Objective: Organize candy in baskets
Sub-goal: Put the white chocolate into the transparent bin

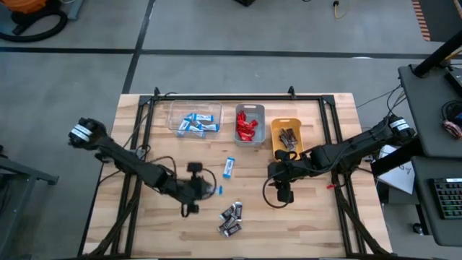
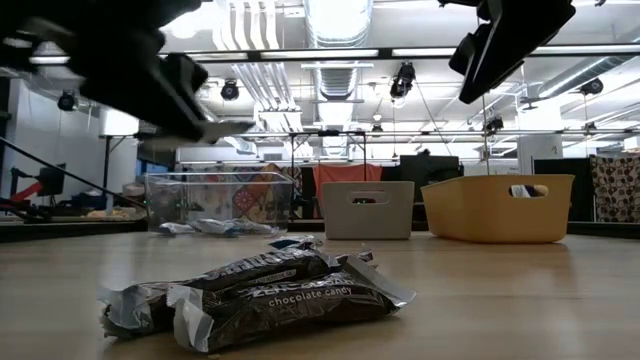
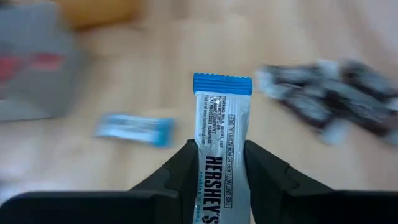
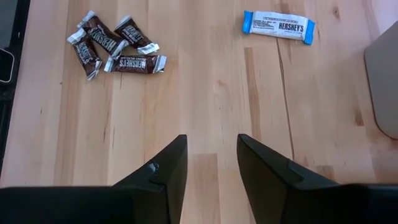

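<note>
Near the front middle of the wooden surface [image 1: 317,217], a blue-and-white bar [image 3: 222,149] is pinched between the fingers of the left pincer [image 3: 221,177], held by its lower half with the crimped blue end standing free. In the high view this left pincer [image 1: 206,189] is seen just behind the cluster of dark brown bars [image 1: 231,218]. A second blue-and-white bar [image 1: 229,167] lies loose on the bare wood, between the two arms.

The right pincer [image 4: 211,165] is seen spread and empty, hanging above bare boards in front of the orange-yellow basket [image 1: 286,136], well apart from any piece.

Along the far edge the three baskets are lined up: the clear basket [image 1: 193,119] already holds several blue-and-white bars, the grey-blue basket [image 1: 250,124] holds red wrappers, and the orange-yellow one holds dark brown bars. The sorting is judged to be mostly done, with the held bar, the loose blue bar and the brown cluster left over.

The pieces are judged to be light and thin, with slick, crinkly wrappers and a stiff core. A hold across the flat middle of the body is likely to be the surest; the flimsy crimped ends would fold or slip. Pieces lying overlapped in the brown cluster may be dragged along together.
</note>
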